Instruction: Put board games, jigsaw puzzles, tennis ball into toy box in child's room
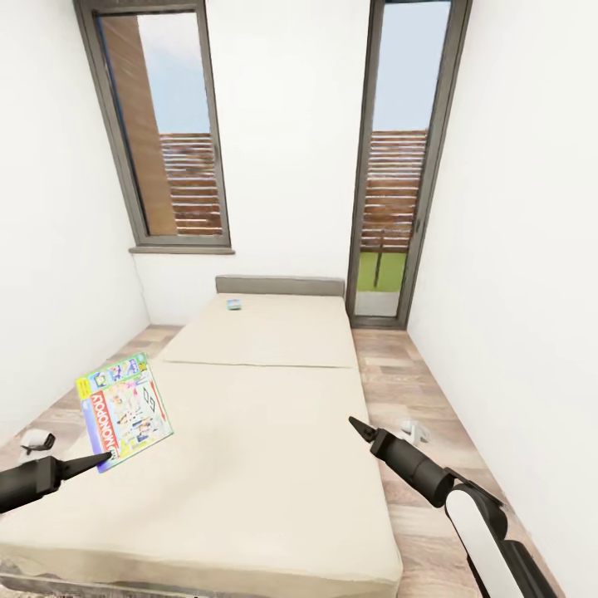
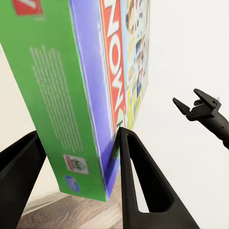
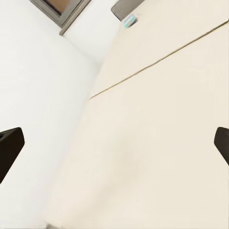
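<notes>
1. At the far left I see my left gripper [image 1: 104,457] clamped on one board game [image 1: 124,410], the yellow-green-red Monopoly box. In the left wrist view its two fingers [image 2: 138,176] press the box's [image 2: 81,95] front and back faces near one corner, and the box stands lifted and tilted above the bed's left near part.
2. I count two board games in all: the second [image 1: 233,304] is small and bluish and lies flat at the far end of the bed [image 1: 266,415], just before the grey headboard [image 1: 280,286]; it also shows in the right wrist view [image 3: 129,21].
3. The bed is one, cream, with a seam across the middle. A strip of wood floor [image 1: 415,399] runs along its right edge and another along its left, both narrow between mattress and white walls.
4. My right gripper [image 1: 359,428] hovers over the bed's right edge, holding nothing; in the right wrist view its fingertips [image 3: 9,148] stand wide apart over bare mattress [image 3: 157,143].
5. Two tall windows stand in the far wall.
</notes>
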Motion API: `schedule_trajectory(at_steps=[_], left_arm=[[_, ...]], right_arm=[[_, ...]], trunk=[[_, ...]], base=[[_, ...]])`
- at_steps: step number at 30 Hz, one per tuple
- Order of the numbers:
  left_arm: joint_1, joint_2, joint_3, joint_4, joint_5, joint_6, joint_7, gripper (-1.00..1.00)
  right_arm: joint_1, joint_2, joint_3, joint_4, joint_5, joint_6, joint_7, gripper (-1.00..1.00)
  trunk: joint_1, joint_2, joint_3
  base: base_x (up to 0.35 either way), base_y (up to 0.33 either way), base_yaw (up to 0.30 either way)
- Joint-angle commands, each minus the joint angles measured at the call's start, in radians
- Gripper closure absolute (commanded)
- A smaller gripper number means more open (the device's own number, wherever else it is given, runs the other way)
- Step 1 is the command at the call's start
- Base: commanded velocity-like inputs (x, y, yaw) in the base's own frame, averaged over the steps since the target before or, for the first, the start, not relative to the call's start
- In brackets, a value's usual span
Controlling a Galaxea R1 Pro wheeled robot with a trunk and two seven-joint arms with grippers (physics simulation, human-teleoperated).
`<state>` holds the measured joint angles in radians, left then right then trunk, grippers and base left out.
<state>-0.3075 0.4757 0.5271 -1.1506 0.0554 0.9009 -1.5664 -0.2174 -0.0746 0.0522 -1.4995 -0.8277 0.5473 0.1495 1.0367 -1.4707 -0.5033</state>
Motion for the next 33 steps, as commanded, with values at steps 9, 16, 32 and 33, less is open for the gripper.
schedule_trajectory(at_steps=[9,16,32,33], left_arm=[[-0.001,0.0,0.0,0.0,-0.002,0.009,-0.004,1.0],[-0.001,0.001,0.001,0.0,-0.002,0.009,-0.004,1.0],[-0.001,0.001,0.001,0.0,-0.002,0.009,-0.004,1.0],[-0.001,0.001,0.001,0.0,-0.002,0.009,-0.004,1.0]], right_arm=[[0.0,-0.001,0.0,0.001,-0.002,0.003,0.001,-1.0],[0.0,0.0,0.0,0.003,-0.001,0.0,0.001,-1.0],[0.0,-0.001,0.043,0.004,0.0,-0.044,-0.002,-1.0],[0.0,-0.001,0.044,0.003,0.0,-0.045,-0.002,-1.0]], trunk=[[-0.035,0.063,0.028],[-0.061,0.112,0.05],[-0.123,0.224,0.1],[-0.127,0.231,0.103]], base=[[0.0,0.0,0.285],[0.0,0.0,0.289],[0.0,0.0,0.289],[0.0,0.0,0.289]])
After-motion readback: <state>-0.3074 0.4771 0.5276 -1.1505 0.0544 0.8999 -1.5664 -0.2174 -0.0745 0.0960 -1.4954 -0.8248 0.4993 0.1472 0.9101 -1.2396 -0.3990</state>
